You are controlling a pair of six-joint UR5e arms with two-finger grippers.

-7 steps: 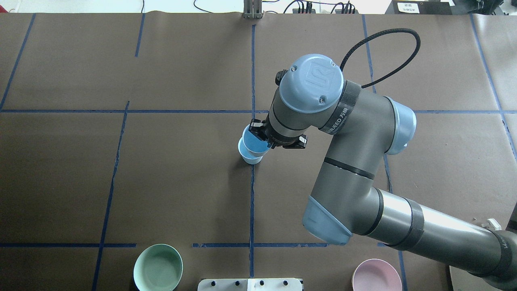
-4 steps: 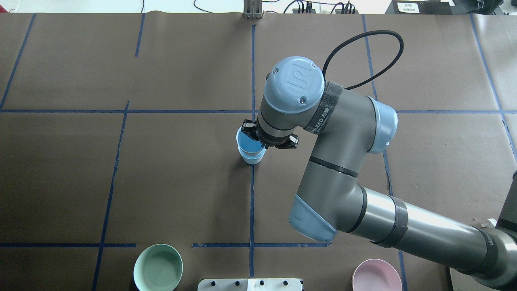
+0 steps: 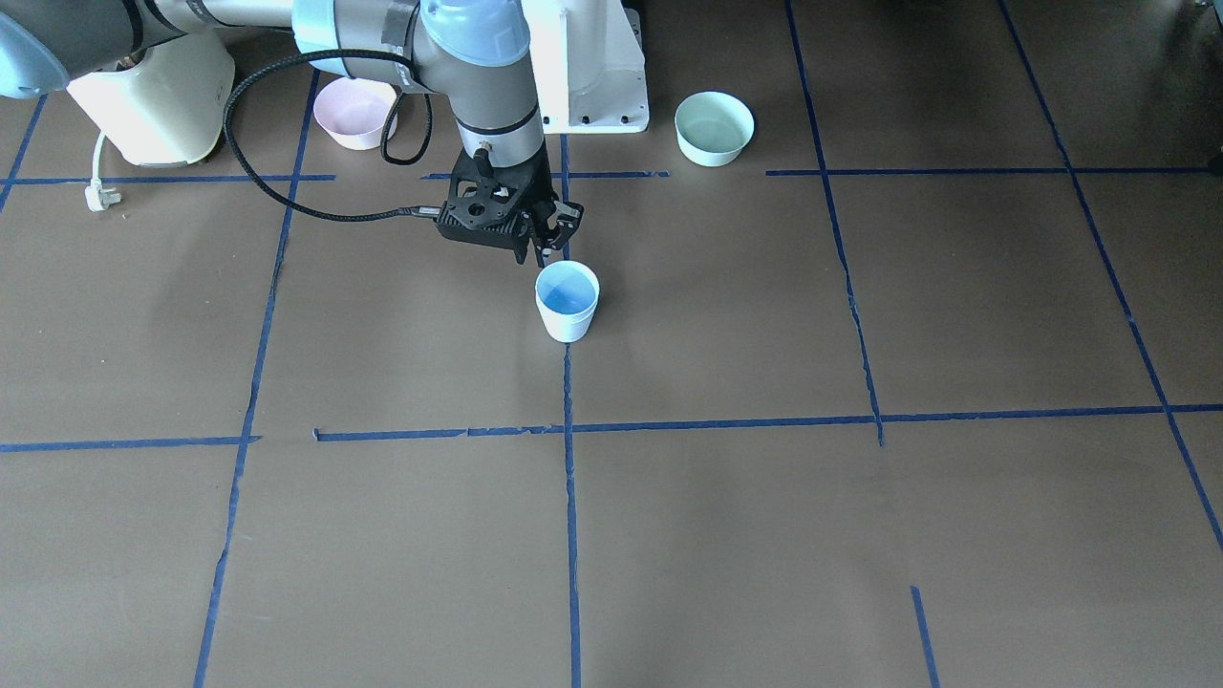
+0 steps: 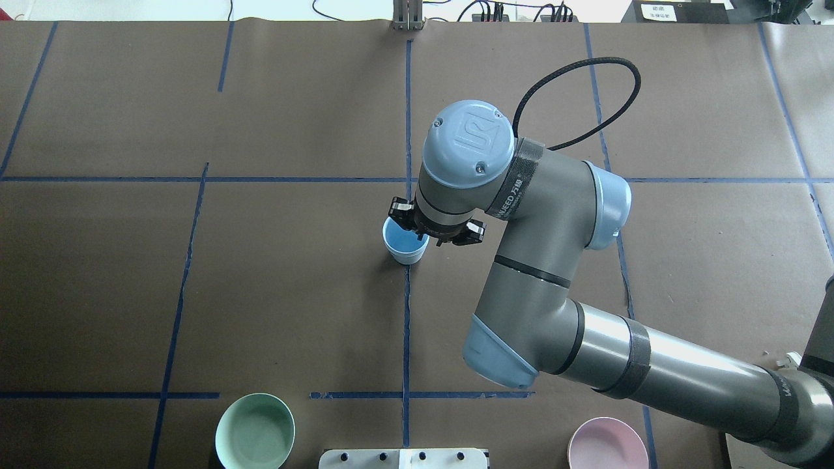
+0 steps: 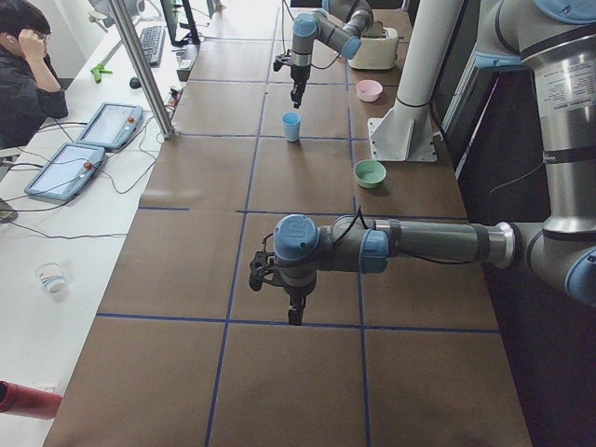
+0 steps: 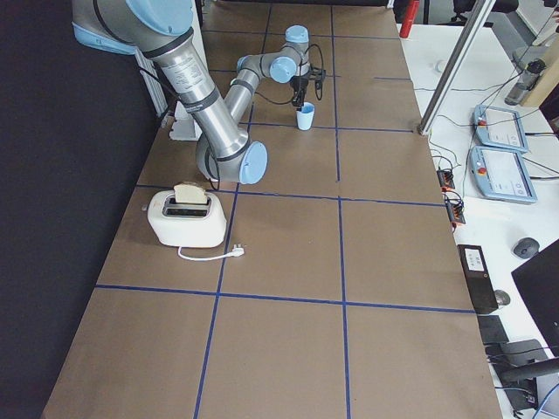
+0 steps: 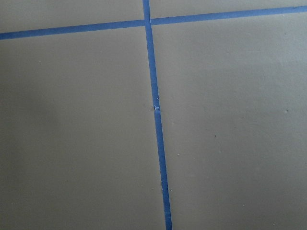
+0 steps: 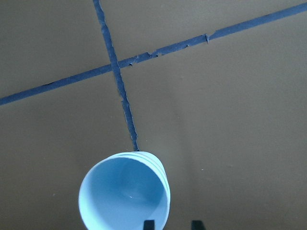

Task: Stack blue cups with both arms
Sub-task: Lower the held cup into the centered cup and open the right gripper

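The two blue cups (image 3: 567,302) stand nested as one stack on the centre tape line, upright. They also show in the overhead view (image 4: 402,245) and the right wrist view (image 8: 123,197), where several stacked rims are visible. My right gripper (image 3: 547,247) hovers just above the stack's robot-side rim. In the right wrist view its fingertips (image 8: 149,224) stand apart, one over the cup's inside and one outside the wall, touching nothing. My left gripper (image 5: 293,315) shows only in the exterior left view, low over bare table far from the cups; I cannot tell if it is open or shut.
A mint-green bowl (image 4: 255,431) and a pink bowl (image 4: 608,446) sit near the robot's edge, either side of the white pedestal base (image 3: 592,67). A cream toaster (image 3: 153,96) stands on the robot's right. Blue tape lines cross the brown table.
My right gripper brought the upper cup down and left into the lower one. The cups went from offset and tilted to fully nested, and the fingers now stand apart above the rim.
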